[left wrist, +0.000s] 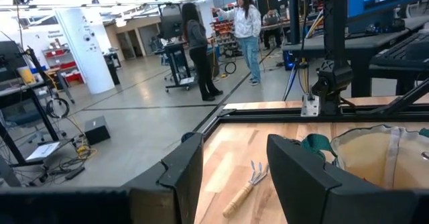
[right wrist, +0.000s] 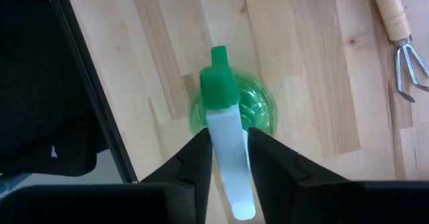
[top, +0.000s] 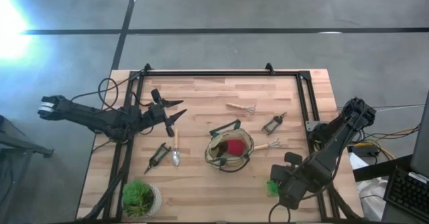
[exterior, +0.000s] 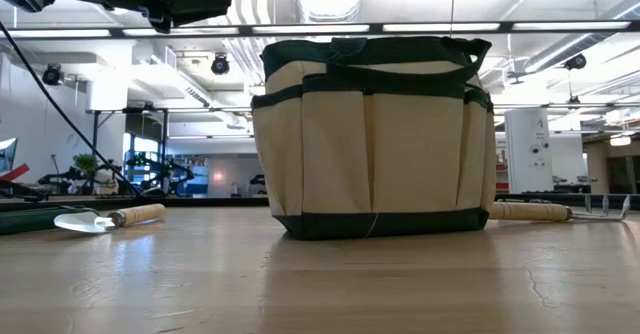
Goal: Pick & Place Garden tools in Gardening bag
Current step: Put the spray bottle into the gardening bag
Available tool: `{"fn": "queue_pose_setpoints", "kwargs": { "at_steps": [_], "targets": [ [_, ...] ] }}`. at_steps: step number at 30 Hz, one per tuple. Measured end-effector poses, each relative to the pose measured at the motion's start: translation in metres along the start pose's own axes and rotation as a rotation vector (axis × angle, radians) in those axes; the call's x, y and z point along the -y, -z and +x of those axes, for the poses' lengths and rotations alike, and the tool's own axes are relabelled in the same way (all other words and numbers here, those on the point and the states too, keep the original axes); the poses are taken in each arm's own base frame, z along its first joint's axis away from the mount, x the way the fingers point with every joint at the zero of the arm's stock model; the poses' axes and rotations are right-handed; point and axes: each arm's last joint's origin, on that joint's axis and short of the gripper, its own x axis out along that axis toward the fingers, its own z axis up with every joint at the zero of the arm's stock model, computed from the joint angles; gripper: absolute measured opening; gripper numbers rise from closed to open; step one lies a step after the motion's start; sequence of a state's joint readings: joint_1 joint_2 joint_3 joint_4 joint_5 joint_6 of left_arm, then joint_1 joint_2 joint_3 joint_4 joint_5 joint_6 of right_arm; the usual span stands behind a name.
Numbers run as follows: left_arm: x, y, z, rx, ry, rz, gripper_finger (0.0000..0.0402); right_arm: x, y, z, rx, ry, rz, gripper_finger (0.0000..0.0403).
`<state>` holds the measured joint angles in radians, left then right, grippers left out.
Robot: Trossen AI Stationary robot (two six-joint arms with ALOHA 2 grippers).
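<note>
The olive-tan gardening bag (top: 229, 150) stands on its base mid-table, with a pink-red item (top: 234, 146) inside. It also shows in the low view (exterior: 370, 139). A silver trowel (top: 175, 150) and dark pruners (top: 158, 155) lie left of the bag. A rake fork (top: 241, 107) and a second pair of pruners (top: 273, 123) lie beyond it, and another fork (top: 268, 145) lies at its right. My left gripper (top: 179, 112) hovers open and empty above the table, left of the bag. My right gripper (top: 273, 182) is at the near right, shut on the green spray bottle (right wrist: 231, 106). My right gripper pinches the spray bottle's white nozzle head (right wrist: 228, 140) between its two fingers, one on each side. The fingers come from above, pointing down, and the green nozzle tip (right wrist: 219, 80) sticks out beyond them. The bottle is upright; I cannot tell whether it is off the wood.
A leafy plant in a pale pot (top: 139, 197) stands at the near left corner. A black frame rail (top: 221, 73) runs along the far edge and both sides of the table. The table's near edge (right wrist: 100, 96) is close to the bottle. People stand in the room beyond.
</note>
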<state>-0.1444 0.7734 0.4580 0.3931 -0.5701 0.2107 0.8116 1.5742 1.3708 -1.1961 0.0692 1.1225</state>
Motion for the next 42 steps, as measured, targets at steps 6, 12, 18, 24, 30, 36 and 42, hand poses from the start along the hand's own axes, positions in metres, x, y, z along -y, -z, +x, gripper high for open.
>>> {"fn": "queue_pose_setpoints", "kwargs": {
  "at_steps": [6,12,18,24,30,36,42],
  "targets": [
    [0.0,0.0,0.0,0.0,0.0,-0.003,0.0168,0.001,0.0,0.0,0.0,0.004,-0.014,0.004],
    [0.0,0.0,0.0,-0.001,0.001,-0.038,0.0168,0.005,-0.003,-0.002,-0.009,0.006,-0.035,0.004],
    [0.001,0.003,0.0,-0.018,0.003,-0.074,0.0168,0.02,-0.005,-0.018,-0.034,0.027,-0.058,0.004],
    [0.001,0.006,0.0,-0.042,0.007,-0.107,0.0168,0.037,-0.012,-0.047,0.025,-0.05,-0.112,0.004],
    [0.002,0.008,0.0,-0.056,0.009,-0.123,0.0168,0.056,-0.021,-0.08,0.13,-0.132,-0.208,0.004],
    [0.002,0.01,0.0,-0.078,0.01,-0.157,0.0168,0.072,-0.036,-0.109,0.259,-0.155,-0.332,0.004],
    [0.002,0.01,-0.001,-0.083,0.01,-0.162,0.0168,0.079,-0.05,-0.138,0.385,-0.159,-0.495,0.004]
  ]
}}
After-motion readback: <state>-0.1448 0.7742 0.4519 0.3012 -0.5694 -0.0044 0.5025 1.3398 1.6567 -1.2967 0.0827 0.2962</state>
